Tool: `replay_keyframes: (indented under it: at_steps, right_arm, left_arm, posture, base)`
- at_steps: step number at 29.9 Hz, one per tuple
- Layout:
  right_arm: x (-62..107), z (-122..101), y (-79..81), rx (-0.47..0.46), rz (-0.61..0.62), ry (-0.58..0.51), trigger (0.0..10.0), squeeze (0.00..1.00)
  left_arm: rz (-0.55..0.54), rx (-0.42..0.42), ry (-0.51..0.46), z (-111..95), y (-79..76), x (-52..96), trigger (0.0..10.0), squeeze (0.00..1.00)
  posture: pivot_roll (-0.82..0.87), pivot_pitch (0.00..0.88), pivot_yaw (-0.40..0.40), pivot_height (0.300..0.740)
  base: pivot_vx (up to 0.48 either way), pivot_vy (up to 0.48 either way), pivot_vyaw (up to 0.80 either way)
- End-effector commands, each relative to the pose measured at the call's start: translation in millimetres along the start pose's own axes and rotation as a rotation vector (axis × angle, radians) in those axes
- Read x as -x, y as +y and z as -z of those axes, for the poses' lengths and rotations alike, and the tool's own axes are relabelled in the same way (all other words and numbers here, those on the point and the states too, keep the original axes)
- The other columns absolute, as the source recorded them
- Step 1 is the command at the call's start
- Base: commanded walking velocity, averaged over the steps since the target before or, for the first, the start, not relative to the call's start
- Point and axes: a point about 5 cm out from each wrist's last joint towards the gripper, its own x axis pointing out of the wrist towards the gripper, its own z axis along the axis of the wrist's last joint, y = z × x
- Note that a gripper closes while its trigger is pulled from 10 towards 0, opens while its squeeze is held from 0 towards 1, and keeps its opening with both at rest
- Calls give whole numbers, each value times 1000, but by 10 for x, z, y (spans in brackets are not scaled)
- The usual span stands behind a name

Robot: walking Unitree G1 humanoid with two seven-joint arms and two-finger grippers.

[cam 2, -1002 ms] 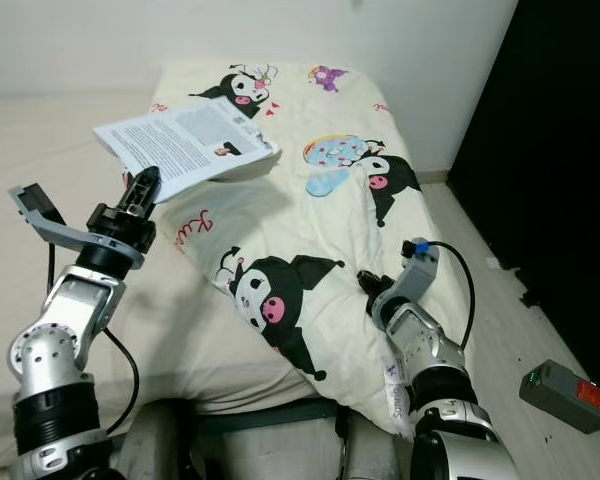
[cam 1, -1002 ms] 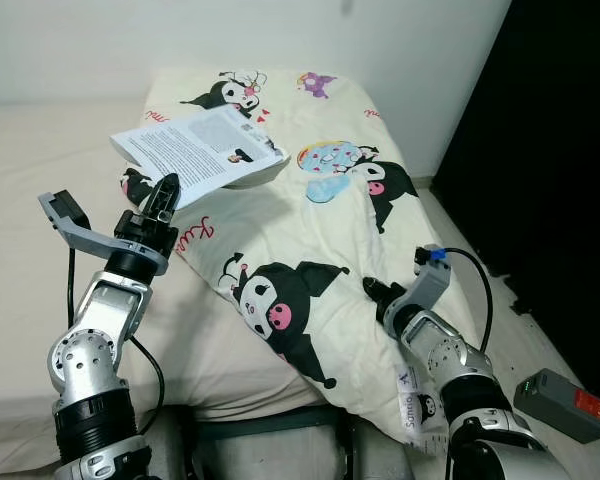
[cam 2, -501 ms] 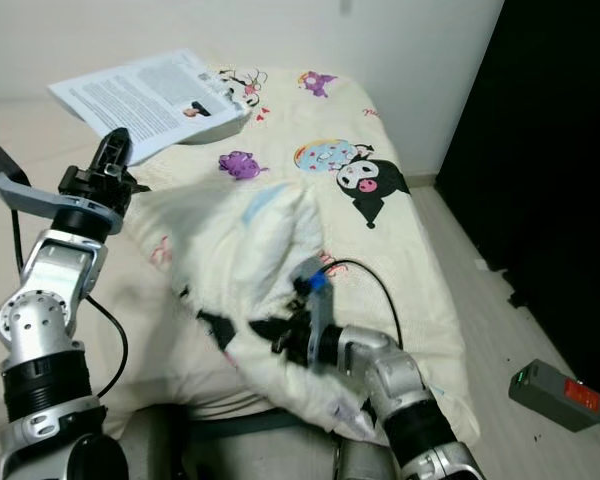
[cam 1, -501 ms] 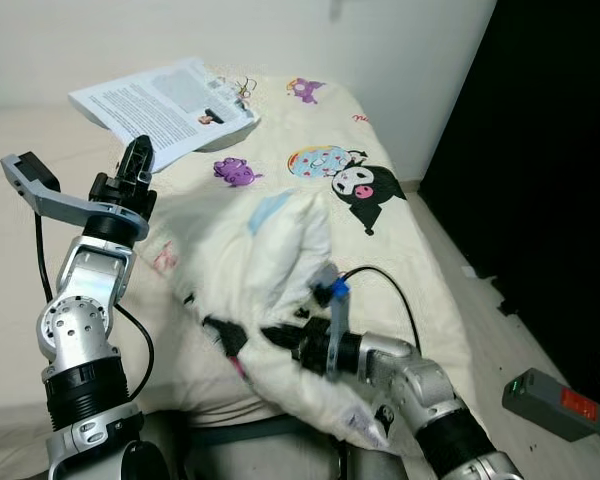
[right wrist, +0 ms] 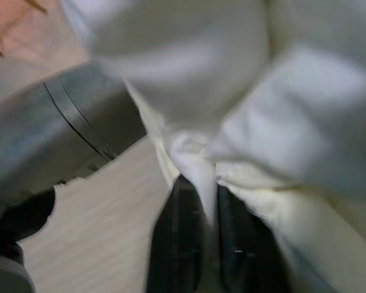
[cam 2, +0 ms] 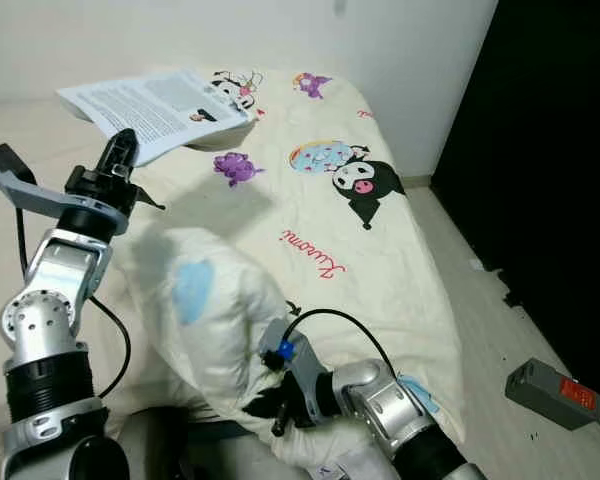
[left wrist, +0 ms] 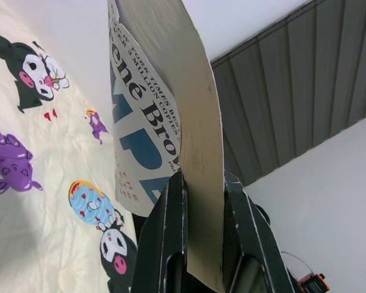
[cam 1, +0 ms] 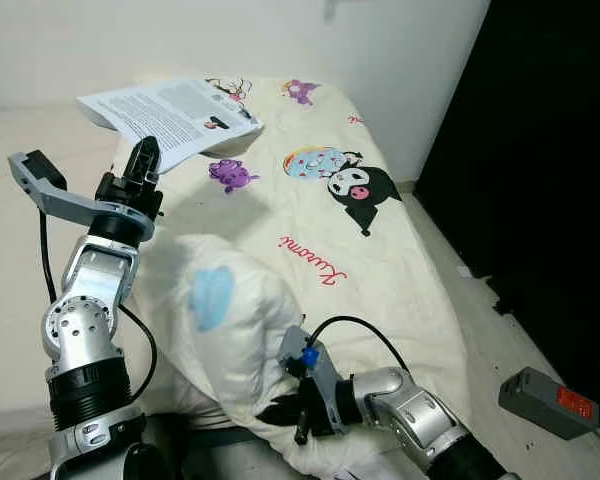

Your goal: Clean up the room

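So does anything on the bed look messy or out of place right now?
Yes. The blanket is bunched into a lump at the near corner, where the right claw pinches its edge. The left claw holds a book up over the bed. A grey box lies on the floor.

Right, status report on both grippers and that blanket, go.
Left gripper shut on book, held up over the bed. Right gripper shut on blanket, corner bunched at the bed's near edge. Grey box on floor, off to the right.
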Motion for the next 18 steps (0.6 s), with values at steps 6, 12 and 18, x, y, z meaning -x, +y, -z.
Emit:
replay_keyframes:
  at_steps: [6, 12, 18]
  right_arm:
    - [-18, 31, -24, 8, 27, 9, 10000, 1000]
    - [21, -85, 52, 20, -32, -79, 10000, 1000]
    - [91, -128, 112, 20, -82, -112, 10000, 1000]
  left_arm:
    - [78, -83, 84, 145, -183, -12, 0, 0]
    - [119, -160, 199, 334, -265, 4, 0, 0]
    - [167, -220, 323, 474, -310, 70, 0, 0]
  posture:
    - [-73, 68, -48, 556]
    - [-74, 67, -48, 556]
    - [-76, 67, -47, 556]
  base:
    - [0, 0, 0]
    - [0, 0, 0]
    - [0, 0, 0]
